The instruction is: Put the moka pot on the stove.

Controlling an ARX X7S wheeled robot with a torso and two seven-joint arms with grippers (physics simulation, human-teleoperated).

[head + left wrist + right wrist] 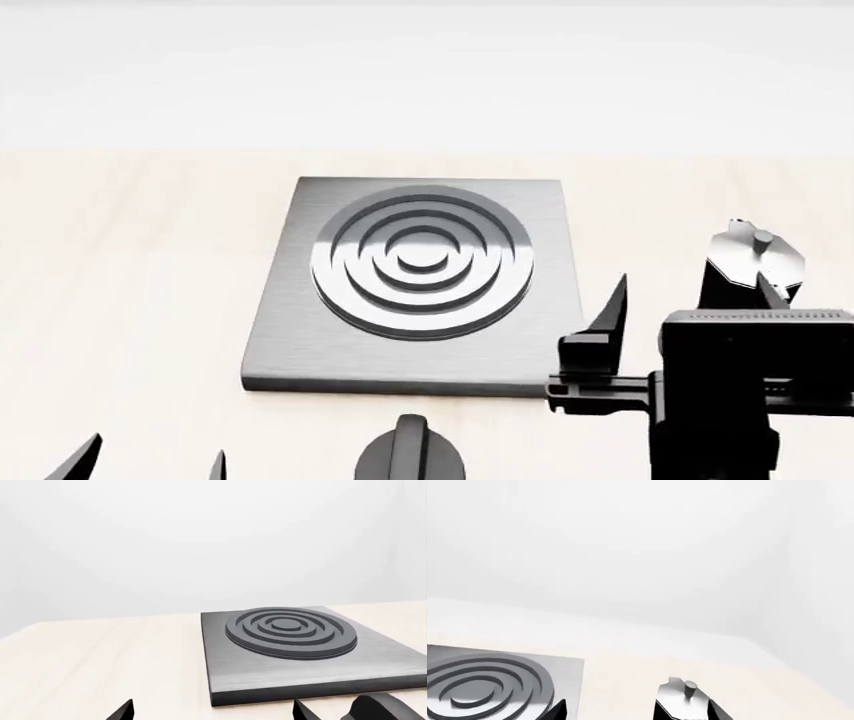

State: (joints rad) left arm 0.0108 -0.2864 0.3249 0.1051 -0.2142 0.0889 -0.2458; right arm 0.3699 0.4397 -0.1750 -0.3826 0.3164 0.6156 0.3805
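The moka pot [755, 262] stands beyond the wide-open, empty right pincer [694, 300], beside the stove [416, 290].

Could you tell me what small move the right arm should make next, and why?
Probably ease the right gripper down around the glossy black moka pot with the silver lid: its jaws look open, only the lid shows between them, and the brushed grey square stove beside it is bare.

The stove [420, 290] looks like brushed grey metal. The moka pot [754, 262] lid is shiny silver. The table [120, 260] is pale smooth wood.
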